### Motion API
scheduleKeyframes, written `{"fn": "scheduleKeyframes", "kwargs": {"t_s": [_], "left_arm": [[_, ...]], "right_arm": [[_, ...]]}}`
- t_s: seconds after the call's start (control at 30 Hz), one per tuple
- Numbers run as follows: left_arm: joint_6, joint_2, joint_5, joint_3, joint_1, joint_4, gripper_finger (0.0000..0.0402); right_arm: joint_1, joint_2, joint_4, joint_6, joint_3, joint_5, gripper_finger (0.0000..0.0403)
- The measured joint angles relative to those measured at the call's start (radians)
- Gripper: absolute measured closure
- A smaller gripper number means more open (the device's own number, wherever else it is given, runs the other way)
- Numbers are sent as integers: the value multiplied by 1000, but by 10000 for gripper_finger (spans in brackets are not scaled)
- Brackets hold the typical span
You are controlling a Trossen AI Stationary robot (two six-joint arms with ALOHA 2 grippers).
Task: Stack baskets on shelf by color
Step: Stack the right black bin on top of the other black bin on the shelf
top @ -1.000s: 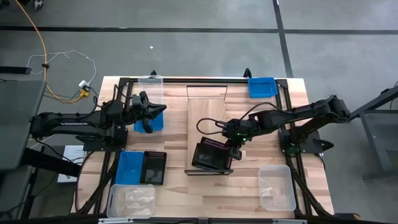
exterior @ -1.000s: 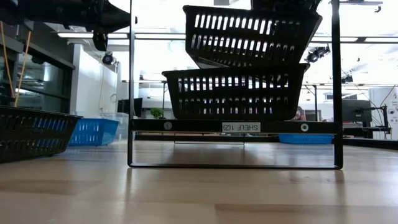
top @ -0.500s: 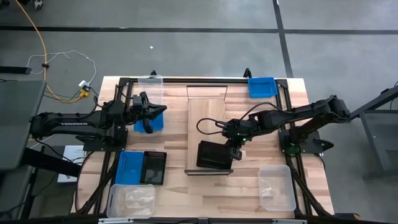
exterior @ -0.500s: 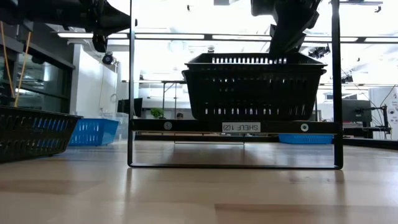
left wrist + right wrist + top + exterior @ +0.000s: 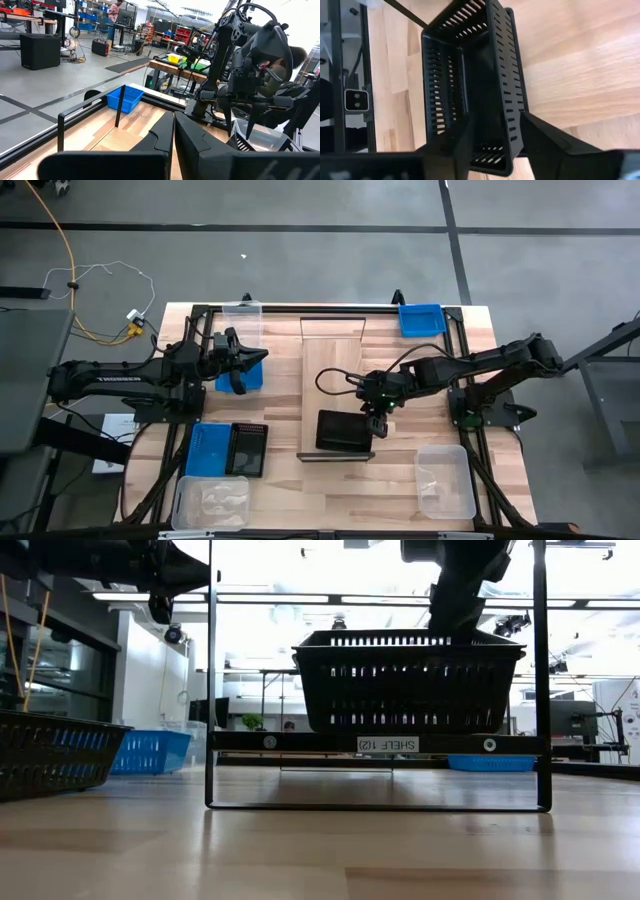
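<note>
A: What is hard to see for you?

B: In the low view my right gripper [image 5: 455, 615] is cut off by the top edge, so I see only its lower part above the black basket [image 5: 408, 680]. Whether one basket or two nested ones sit there, I cannot tell.

A: And your jaws?

B: In my right wrist view the fingers [image 5: 542, 135] stand apart on both sides of the basket's wall [image 5: 507, 100], and they do not seem to press it. My left gripper [image 5: 238, 365] is shut and holds nothing; it hangs over the table's left side, near a blue basket [image 5: 250, 375].

A: Where is the black basket?

B: It rests on the shelf [image 5: 335, 345], at its near end.

A: And around?

B: The wooden table [image 5: 400, 480] carries clear baskets [image 5: 445, 480] and another blue one [image 5: 420, 318] at the far corner. Behind it is a workshop room.
</note>
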Motion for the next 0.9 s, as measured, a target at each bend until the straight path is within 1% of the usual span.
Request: {"fn": "scheduleKeyframes", "kwargs": {"t_s": [0.1,0.2,0.3,0.4,0.5,0.57,0.63,0.67,0.7,0.77,0.9], "left_arm": [[0,0,0,0,0,0,398],[0,0,0,0,0,0,398],[0,0,0,0,0,0,398],[0,0,0,0,0,0,398],[-3,0,0,0,0,0,398],[-3,0,0,0,0,0,398],[-3,0,0,0,0,0,398],[-3,0,0,0,0,0,398],[-3,0,0,0,0,0,398],[-2,0,0,0,0,0,398],[-2,0,0,0,0,-1,398]], "right_arm": [[0,0,-1,-1,3,-13,235],[0,0,-9,-11,23,-25,232],[0,0,-9,-24,39,-4,234],[0,0,9,-32,42,18,247],[14,0,72,-64,42,35,278],[29,-2,139,-87,23,47,319],[37,-2,209,-96,-26,32,373],[38,-1,246,-92,-58,19,387],[37,0,289,-79,-91,17,391],[29,1,398,-46,-147,14,385],[16,0,586,-27,-202,5,400]]}}
